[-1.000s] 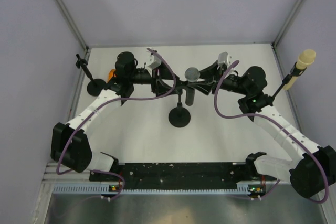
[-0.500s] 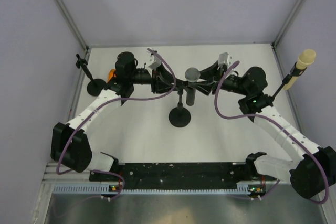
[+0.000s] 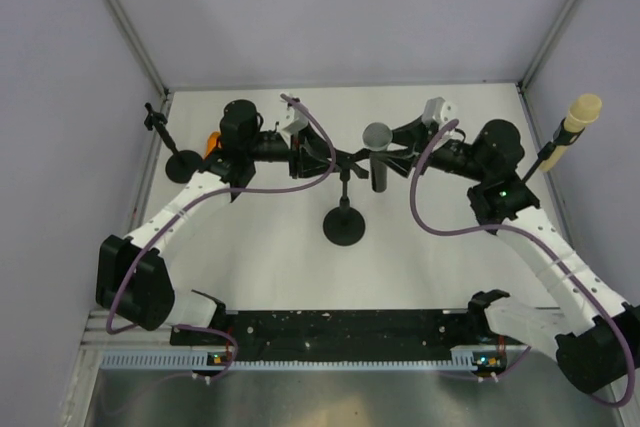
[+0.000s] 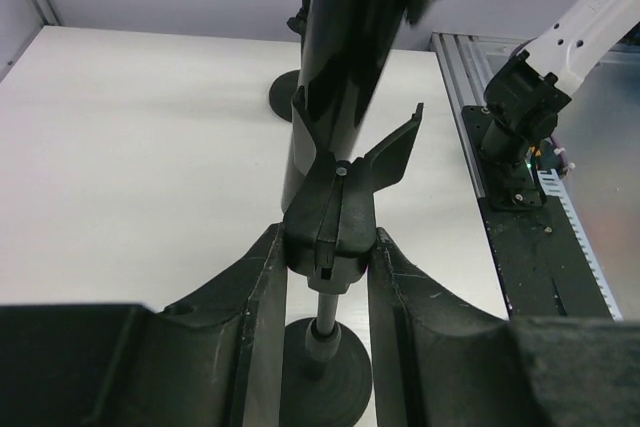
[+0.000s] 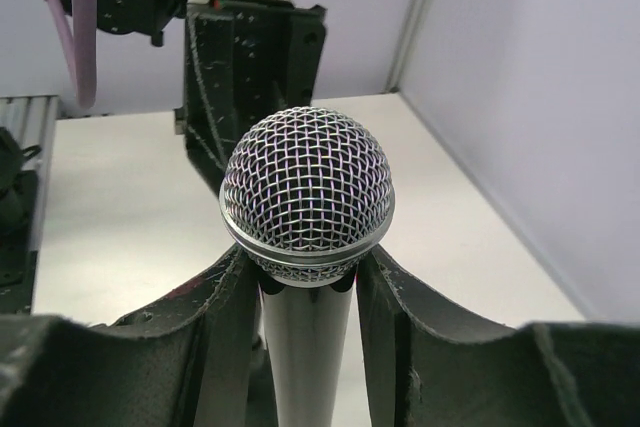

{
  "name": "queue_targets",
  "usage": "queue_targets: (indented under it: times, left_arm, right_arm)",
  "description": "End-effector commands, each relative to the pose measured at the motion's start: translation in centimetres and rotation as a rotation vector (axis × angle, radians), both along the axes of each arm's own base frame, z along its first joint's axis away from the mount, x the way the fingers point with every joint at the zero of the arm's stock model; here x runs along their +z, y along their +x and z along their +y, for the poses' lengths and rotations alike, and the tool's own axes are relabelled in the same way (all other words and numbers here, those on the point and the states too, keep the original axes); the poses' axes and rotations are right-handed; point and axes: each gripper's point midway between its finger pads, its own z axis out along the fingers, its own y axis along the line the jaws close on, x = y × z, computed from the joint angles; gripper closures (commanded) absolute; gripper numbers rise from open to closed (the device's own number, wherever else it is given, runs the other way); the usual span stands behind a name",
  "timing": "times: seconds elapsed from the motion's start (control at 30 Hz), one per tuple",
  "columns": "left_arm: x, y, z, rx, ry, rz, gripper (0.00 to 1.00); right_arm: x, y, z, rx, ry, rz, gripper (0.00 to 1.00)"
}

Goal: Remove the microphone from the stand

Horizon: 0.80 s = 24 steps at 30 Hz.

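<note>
1. Change on the left: my left gripper [image 3: 322, 159] has drawn in from wide open. It now pinches the clip [image 4: 335, 212] at the top of the stand [image 3: 343, 225]. In the left wrist view, one finger presses on each flank of the clip, with only the clip between them.
2. Change on the right: my right gripper [image 3: 392, 154] has shifted farther to the right of the stand and carried the microphone [image 3: 379, 162] along. A second ago the barrel hung just right of the stand's post; now it hangs farther right of it.
3. Right jaws: partly closed on the barrel directly under the mesh head, one finger on each side in the right wrist view. The grip looks firm.
4. Meaning: with the stand pinned by my left, the pull moves only the microphone. From above, the barrel looks out of the clip. In the left wrist view it rises close behind the clip's open fork, so I cannot tell whether it still touches a prong.
5. Orientation: the long axis is near vertical, roughly parallel to the stand's post. The mesh head points up and the tail points down.
6. Judgement: removal is nearly done. What remains is to carry the microphone farther from the stand.
</note>
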Motion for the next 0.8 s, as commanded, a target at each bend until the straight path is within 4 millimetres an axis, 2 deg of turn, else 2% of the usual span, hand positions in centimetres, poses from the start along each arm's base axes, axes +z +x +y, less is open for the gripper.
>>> queue_targets:
  times: [0.0, 0.1, 0.13, 0.17, 0.27, 0.3, 0.47, 0.57, 0.77]
  left_arm:
    - [0.9, -0.3, 0.3, 0.018, -0.01, -0.042, 1.0]
    - [1.0, -0.2, 0.2, 0.022, -0.009, -0.039, 1.0]
    - [1.0, -0.1, 0.2, 0.025, -0.01, -0.039, 0.95]
    - [1.0, 0.0, 0.3, 0.03, -0.01, -0.039, 0.82]
    - [1.3, -0.1, 0.4, 0.042, -0.013, -0.04, 0.08]
    - [1.4, -0.1, 0.4, 0.047, -0.014, -0.042, 0.01]
    - [1.7, -0.4, 0.6, 0.053, -0.021, -0.053, 0.01]
    - [2.7, -0.2, 1.1, 0.081, -0.032, -0.067, 0.01]
    - [6.0, 1.6, 5.9, 0.261, -0.062, -0.148, 0.01]
  right_arm:
    - [5.5, -0.4, -3.2, -0.116, -0.009, -0.195, 0.75]
    - [5.7, -0.4, -3.6, -0.132, -0.008, -0.199, 0.75]
    - [5.7, -0.1, -3.7, -0.142, -0.007, -0.194, 0.75]
    - [5.8, 0.1, -3.8, -0.152, -0.005, -0.19, 0.75]
    - [6.0, 1.2, -4.3, -0.2, 0.005, -0.182, 0.76]
    - [6.1, 1.4, -4.4, -0.212, 0.01, -0.18, 0.76]
    - [6.0, 2.3, -4.7, -0.25, 0.018, -0.163, 0.76]
    - [6.1, 3.2, -5.1, -0.295, 0.021, -0.153, 0.76]
    - [5.1, 8.6, -6.6, -0.489, -0.045, -0.061, 0.78]
